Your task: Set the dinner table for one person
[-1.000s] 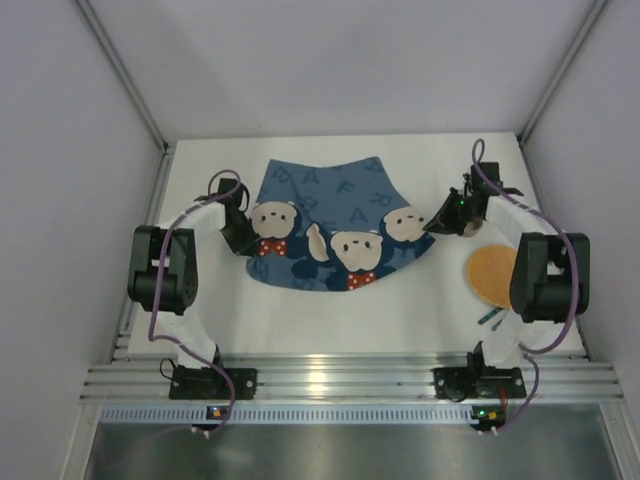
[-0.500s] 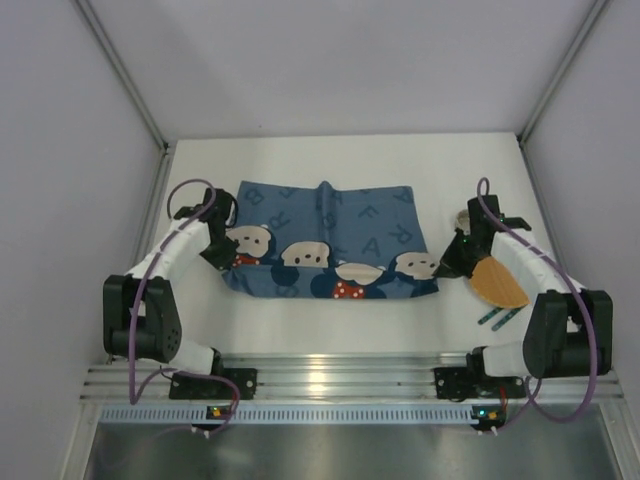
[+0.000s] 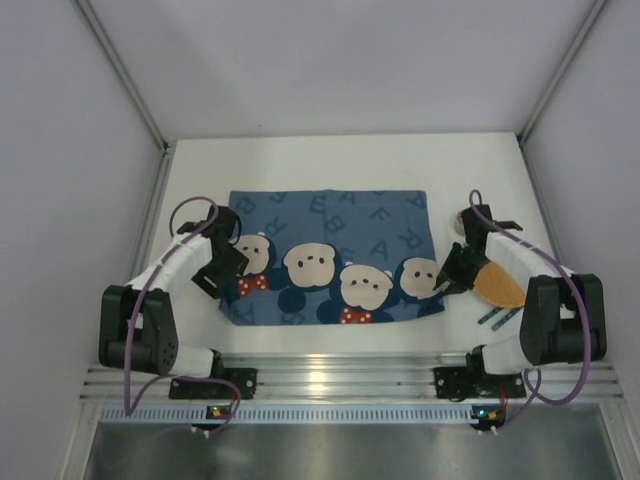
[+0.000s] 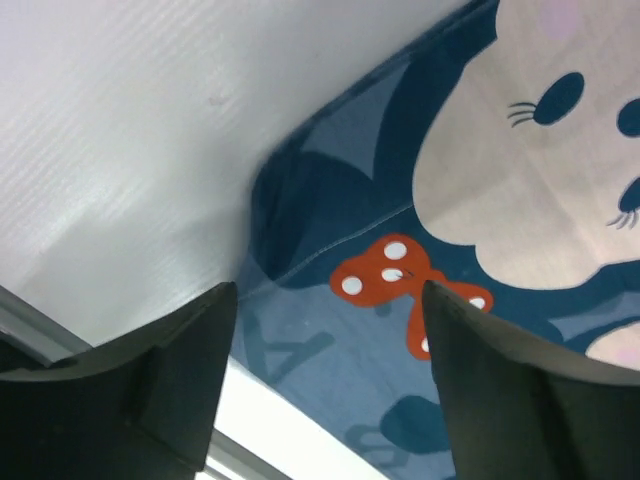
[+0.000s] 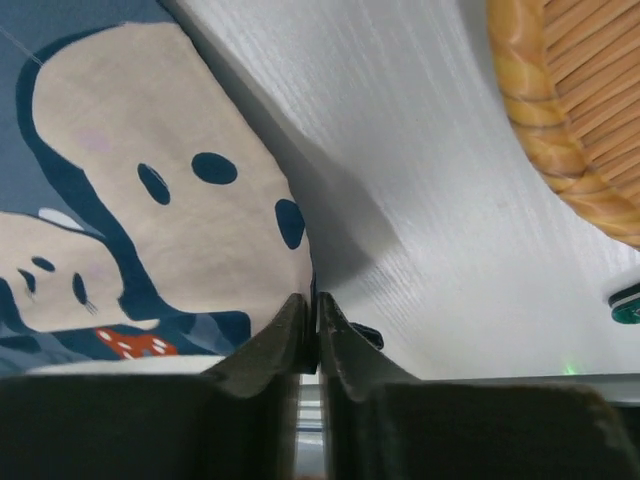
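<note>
The blue bear-print placemat [image 3: 330, 255] lies spread out on the white dinner table [image 3: 330, 160]. My left gripper [image 3: 225, 280] hovers over the mat's near left corner, open. In the left wrist view its jaws [image 4: 325, 300] stand wide apart above the cloth [image 4: 480, 200], with nothing between them. At the mat's near right corner my right gripper [image 3: 447, 282] is down low. The right wrist view shows it [image 5: 312, 305] slightly open at the edge of the cloth [image 5: 150, 200].
A round woven mat [image 3: 497, 283] lies just right of the right gripper, partly under that arm, and shows again as the woven mat [image 5: 580, 120]. Teal-handled cutlery [image 3: 497, 316] lies near it. The ribbed aluminium rail [image 3: 350, 375] runs along the near edge.
Both arms drew the placemat toward the near edge and laid it out flat. The left gripper has let go of the cloth and opened. The right gripper is letting go of its corner.
</note>
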Motion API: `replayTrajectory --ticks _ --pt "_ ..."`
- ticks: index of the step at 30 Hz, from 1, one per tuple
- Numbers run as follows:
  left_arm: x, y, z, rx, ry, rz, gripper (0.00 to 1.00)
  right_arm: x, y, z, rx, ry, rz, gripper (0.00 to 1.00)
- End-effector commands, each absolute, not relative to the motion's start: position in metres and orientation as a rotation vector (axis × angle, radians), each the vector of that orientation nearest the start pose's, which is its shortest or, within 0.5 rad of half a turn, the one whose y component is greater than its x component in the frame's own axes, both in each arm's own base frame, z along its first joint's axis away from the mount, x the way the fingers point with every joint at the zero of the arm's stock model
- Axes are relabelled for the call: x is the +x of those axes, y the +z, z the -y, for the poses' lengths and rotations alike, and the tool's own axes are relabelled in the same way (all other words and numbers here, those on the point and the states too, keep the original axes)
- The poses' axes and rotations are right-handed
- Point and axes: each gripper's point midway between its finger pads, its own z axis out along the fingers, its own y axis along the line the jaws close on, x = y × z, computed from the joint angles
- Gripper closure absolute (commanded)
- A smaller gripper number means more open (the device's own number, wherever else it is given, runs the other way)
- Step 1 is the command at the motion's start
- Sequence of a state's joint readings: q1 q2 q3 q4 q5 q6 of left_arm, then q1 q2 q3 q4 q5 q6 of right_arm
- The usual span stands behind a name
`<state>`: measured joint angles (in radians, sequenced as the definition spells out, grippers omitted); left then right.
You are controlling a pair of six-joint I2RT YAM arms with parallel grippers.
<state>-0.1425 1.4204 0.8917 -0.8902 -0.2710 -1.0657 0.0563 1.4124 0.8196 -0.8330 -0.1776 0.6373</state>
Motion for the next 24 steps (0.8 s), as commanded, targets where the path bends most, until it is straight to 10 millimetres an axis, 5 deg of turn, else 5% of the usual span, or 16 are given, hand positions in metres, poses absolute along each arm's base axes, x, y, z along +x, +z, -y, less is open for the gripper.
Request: replayTrajectory --ticks 1,3,4,8,14,24 --pt "0.242 0.061 0.022 -1.283 0.163 -2.509 0.17 0.227 0.049 -0.059 0.735 0.262 -2.939 0.59" --pt "0.243 0.070 0.022 -1.270 0.143 -2.489 0.02 0.235 0.055 -0.055 0.688 0.230 -2.933 0.38" --pt "0.242 0.077 0.021 -1.261 0.137 -2.477 0.02 0.236 0.060 -0.054 0.675 0.222 -2.928 0.28" --pt "0.256 0.106 0.018 -1.183 0.101 -2.428 0.02 0.256 0.098 -0.049 0.608 0.214 -2.847 0.15" --pt "0.286 0.136 0.039 -1.031 -0.071 -2.398 0.02 0.288 0.170 -0.026 0.544 0.095 -2.673 0.13" --pt "0.292 0.134 0.081 -0.775 -0.207 -2.489 0.05 0.348 0.183 0.045 0.870 0.117 -2.560 0.19"
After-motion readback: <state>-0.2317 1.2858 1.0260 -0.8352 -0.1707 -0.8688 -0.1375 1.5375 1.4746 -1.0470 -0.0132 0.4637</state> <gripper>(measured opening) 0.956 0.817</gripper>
